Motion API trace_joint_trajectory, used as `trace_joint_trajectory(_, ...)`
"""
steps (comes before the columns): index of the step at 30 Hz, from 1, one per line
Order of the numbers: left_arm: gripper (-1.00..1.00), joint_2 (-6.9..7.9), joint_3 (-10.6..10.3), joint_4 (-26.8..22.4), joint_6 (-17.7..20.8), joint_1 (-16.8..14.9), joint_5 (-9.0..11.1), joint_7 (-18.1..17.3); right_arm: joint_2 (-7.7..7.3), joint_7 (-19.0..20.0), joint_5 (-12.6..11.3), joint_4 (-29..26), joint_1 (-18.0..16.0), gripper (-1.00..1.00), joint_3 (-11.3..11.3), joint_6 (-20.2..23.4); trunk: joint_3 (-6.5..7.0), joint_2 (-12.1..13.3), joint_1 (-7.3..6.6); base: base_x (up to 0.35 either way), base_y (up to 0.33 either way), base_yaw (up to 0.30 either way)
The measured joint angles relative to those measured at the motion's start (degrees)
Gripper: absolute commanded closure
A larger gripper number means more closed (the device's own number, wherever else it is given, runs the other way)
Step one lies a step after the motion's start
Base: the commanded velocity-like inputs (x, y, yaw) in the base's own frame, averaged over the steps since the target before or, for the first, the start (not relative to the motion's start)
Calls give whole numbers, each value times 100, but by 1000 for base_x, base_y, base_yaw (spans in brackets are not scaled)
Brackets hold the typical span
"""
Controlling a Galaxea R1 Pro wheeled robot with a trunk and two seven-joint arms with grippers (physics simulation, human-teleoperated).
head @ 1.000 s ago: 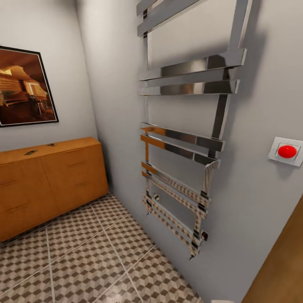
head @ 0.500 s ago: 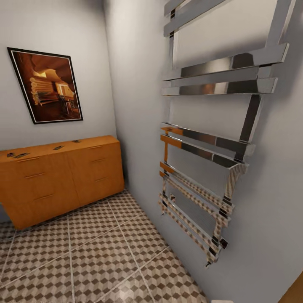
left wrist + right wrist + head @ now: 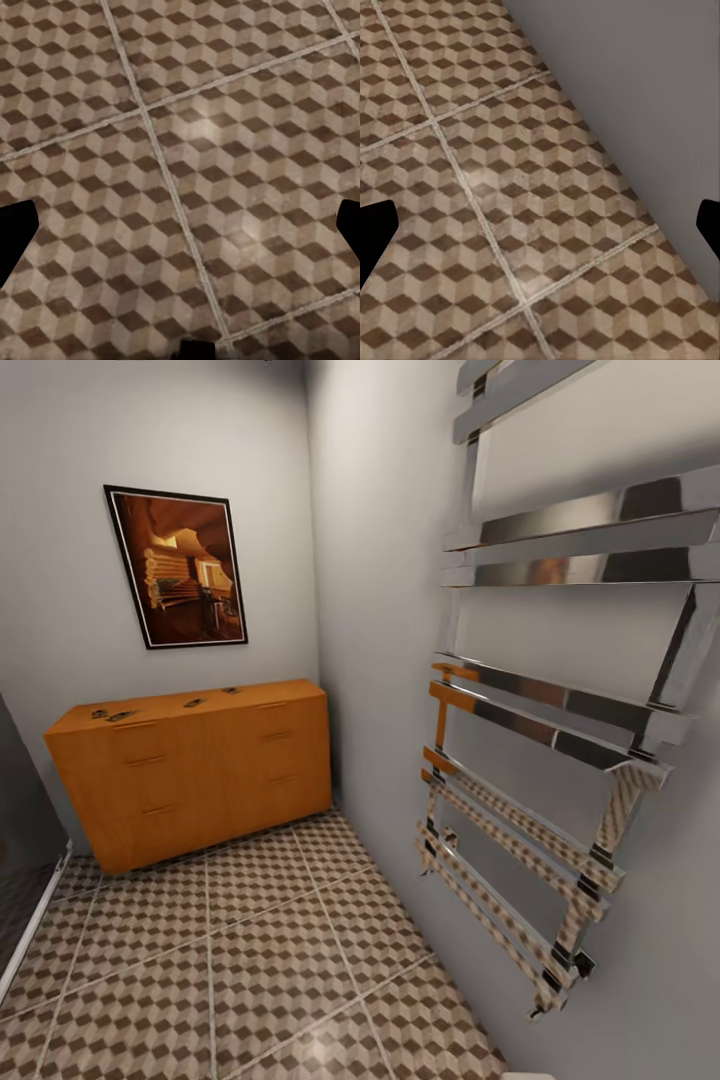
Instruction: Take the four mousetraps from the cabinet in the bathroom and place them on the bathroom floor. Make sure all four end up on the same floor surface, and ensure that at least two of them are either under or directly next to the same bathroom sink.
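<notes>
The orange-brown cabinet (image 3: 200, 775) stands against the far wall in the head view. Several mousetraps lie on its flat top: a pair at its left end (image 3: 110, 714), one near the middle (image 3: 193, 703) and one further right (image 3: 231, 690). The cube-patterned bathroom floor (image 3: 250, 960) stretches from the cabinet toward me. In the left wrist view my left gripper (image 3: 180, 232) hangs open over bare tiles, its dark fingertips (image 3: 15, 232) wide apart. My right gripper (image 3: 540, 225) is open too, over the tiles beside a grey wall (image 3: 660, 90). The sink is out of view.
A chrome towel radiator (image 3: 560, 760) juts from the right wall, close to me. A framed picture (image 3: 178, 566) hangs above the cabinet. At the far left a dark panel (image 3: 20, 810) with a white bottom rail (image 3: 35, 920) borders the floor.
The head camera has swung left: the cabinet now sits nearer the picture's centre with its whole top showing, and the red wall button and the door edge have left the frame.
</notes>
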Motion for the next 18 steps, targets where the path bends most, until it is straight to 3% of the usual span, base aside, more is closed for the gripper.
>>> trace_joint_trajectory(18,-100,0,0,-1,0,0,0,0,1,0,0,9,1,-100,0,0,0,0,0,0,0,274)
